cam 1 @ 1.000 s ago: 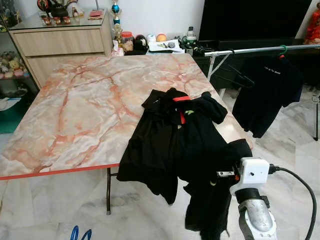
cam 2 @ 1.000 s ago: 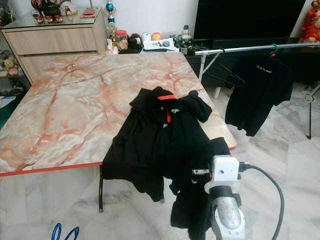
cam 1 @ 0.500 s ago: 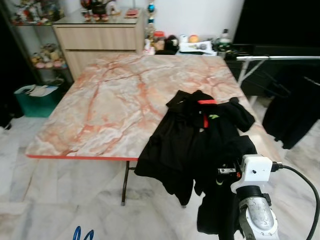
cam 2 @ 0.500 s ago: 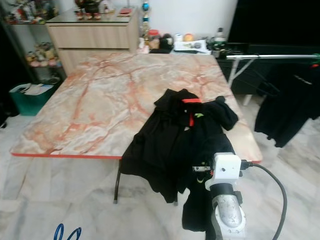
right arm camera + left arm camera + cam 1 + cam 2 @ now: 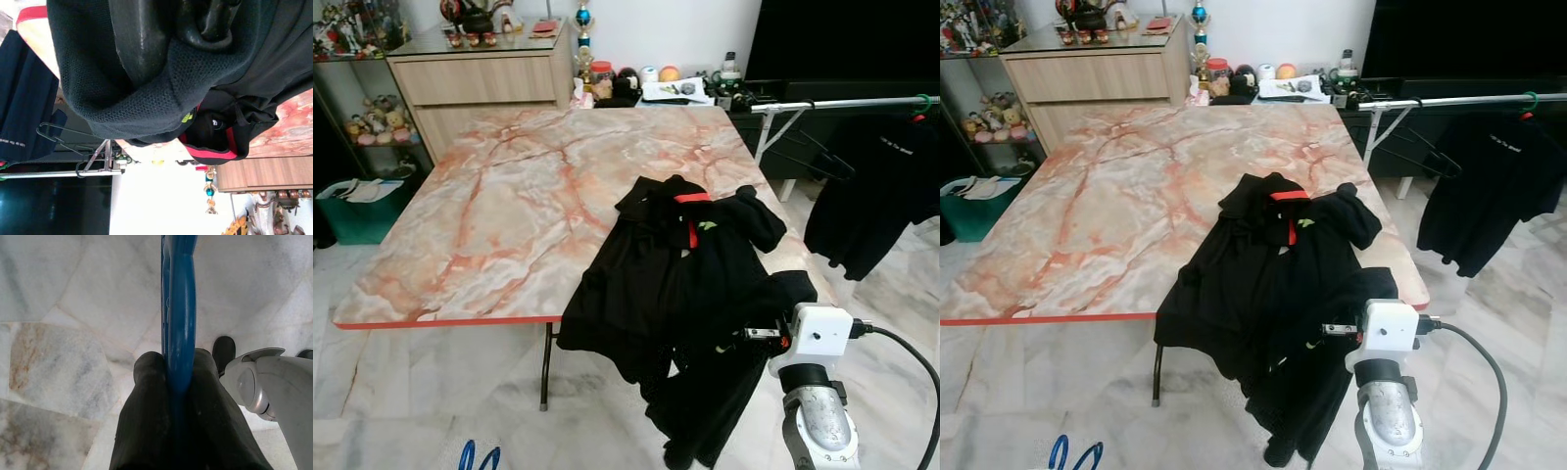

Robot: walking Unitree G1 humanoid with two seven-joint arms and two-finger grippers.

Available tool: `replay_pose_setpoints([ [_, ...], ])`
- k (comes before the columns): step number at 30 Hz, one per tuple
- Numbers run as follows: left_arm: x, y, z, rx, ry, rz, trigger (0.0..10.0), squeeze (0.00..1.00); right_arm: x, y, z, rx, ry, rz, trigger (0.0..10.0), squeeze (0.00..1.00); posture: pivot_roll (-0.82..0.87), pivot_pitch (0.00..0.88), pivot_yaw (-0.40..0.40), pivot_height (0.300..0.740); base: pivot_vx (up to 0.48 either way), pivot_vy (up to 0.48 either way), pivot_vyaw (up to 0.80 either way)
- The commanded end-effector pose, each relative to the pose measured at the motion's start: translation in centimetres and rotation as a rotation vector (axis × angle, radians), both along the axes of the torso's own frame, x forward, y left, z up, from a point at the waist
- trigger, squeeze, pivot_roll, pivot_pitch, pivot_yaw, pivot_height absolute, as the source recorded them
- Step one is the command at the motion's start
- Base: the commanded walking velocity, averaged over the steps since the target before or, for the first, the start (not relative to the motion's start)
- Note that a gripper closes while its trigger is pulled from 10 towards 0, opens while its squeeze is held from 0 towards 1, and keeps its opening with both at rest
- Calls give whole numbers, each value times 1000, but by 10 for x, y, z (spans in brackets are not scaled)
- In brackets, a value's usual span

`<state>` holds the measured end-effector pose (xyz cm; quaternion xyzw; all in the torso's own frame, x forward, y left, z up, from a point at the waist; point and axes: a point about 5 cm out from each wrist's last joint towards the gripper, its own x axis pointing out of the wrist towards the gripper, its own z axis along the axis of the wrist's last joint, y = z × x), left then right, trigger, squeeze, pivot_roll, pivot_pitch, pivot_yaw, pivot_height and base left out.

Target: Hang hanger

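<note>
Currently right gripper (image 5: 161, 29) clamps a black shirt (image 5: 705, 392) off the tabletop's near-right corner; left gripper (image 5: 171, 377) pinches the blue hanger (image 5: 178, 308) well above the floor. Lift the hanger to the collar, keeping both grips firm.

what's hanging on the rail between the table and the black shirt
An empty black wire hanger hangs on the silver rail, between the marble table and the hung black shirt; head views.

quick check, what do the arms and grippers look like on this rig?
The right arm is a silver metallic forearm topped by a white boxy wrist housing, with a black cable looping off its side. Both grippers have long, glossy black fingers: the left gripper and the right gripper. A white and grey rounded shell sits beside the left fingers.
</note>
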<state>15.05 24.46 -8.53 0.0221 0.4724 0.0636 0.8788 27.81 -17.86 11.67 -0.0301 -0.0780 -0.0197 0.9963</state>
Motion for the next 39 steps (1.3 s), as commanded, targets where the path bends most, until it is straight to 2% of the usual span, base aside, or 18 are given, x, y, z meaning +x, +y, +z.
replay_pose_setpoints([
  [1, -5, 2, -2, 2, 17, 5, 10000, 0, 4, 3, 19, 4, -75, 3, 10000, 0, 56, 24, 33, 740, 0, 0, 0],
  [9, -5, 2, -2, -4, 14, 8, 10000, 0, 10, 7, 26, -9, -93, 32, 10000, 0, 55, 26, 33, 740, 258, 0, 0],
  [14, -4, 1, -2, -9, 13, 8, 10000, 0, 16, 15, 34, -48, -121, 77, 10000, 0, 55, 25, 34, 740, 223, 0, 0],
  [22, -4, -1, -2, -12, 13, 5, 10000, 0, 26, 26, 43, -37, -142, 114, 10000, 0, 52, 23, 34, 740, 178, 0, 0],
  [25, -4, -1, -2, -13, 13, 4, 10000, 0, 32, 31, 48, -45, -154, 137, 10000, 0, 52, 25, 34, 740, 285, 0, 0],
  [27, -3, -2, -2, -15, 13, 1, 10000, 0, 41, 42, 61, -64, -188, 183, 10000, 0, 52, 25, 34, 740, 0, 0, 0],
  [34, -1, -4, -2, -19, 9, 1, 10000, 0, 62, 62, 87, -84, -244, 268, 10000, 0, 46, 23, 38, 740, 122, 0, 0],
  [39, -1, -4, -1, -19, 7, 3, 10000, 0, 71, 69, 97, -97, -257, 281, 10000, 0, 48, 20, 36, 740, 0, 0, 0],
])
